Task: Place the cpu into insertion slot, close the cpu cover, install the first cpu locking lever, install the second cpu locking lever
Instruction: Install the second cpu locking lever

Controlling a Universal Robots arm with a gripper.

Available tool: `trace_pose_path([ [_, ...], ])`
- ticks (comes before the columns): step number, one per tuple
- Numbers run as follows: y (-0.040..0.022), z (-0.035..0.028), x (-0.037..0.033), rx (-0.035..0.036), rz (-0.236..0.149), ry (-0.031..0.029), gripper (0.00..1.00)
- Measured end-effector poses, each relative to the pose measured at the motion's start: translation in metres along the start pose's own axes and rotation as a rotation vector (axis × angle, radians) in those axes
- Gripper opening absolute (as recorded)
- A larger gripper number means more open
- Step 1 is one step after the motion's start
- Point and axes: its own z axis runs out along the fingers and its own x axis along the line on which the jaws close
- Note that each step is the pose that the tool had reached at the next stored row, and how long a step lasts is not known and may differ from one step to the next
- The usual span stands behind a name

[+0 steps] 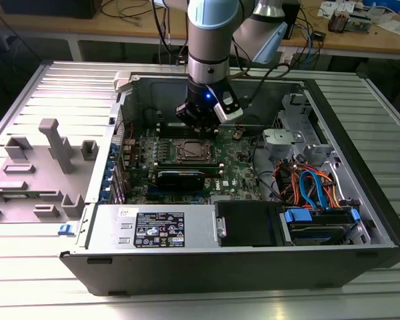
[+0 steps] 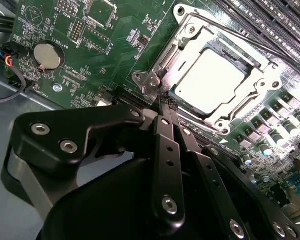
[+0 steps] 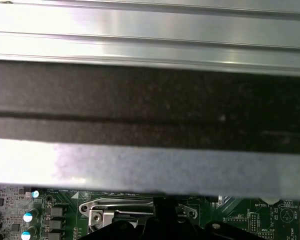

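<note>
Cpu (image 2: 206, 80) already seated in insertion slot w/ cpu cover (image 2: 262, 82) down, hand (image 2: 166, 102) pinched closed, empty, at socket corner by a lever (image 2: 225, 30) — prob. lever-locking step, needs precise hooking.

green motherboard (image 1: 187, 170) in open computer case (image 1: 360, 200), grey plastic fixture (image 1: 40, 167) alongside

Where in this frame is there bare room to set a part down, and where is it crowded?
Free: the ribbed metal table in front of the computer case, and beside the grey holder tray. Crowded: around the cpu, where the pincer hangs, and the cable bundle.
</note>
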Motion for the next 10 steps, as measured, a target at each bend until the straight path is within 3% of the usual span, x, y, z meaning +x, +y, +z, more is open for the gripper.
trace_pose_path([
  [6, -0.0068, -0.0004, 0.0003, 0.0003, 0.000, 0.0000, 0.11],
  [10, -0.0072, -0.0026, 0.0004, 0.0004, 0.000, 0.0001, 0.11],
])
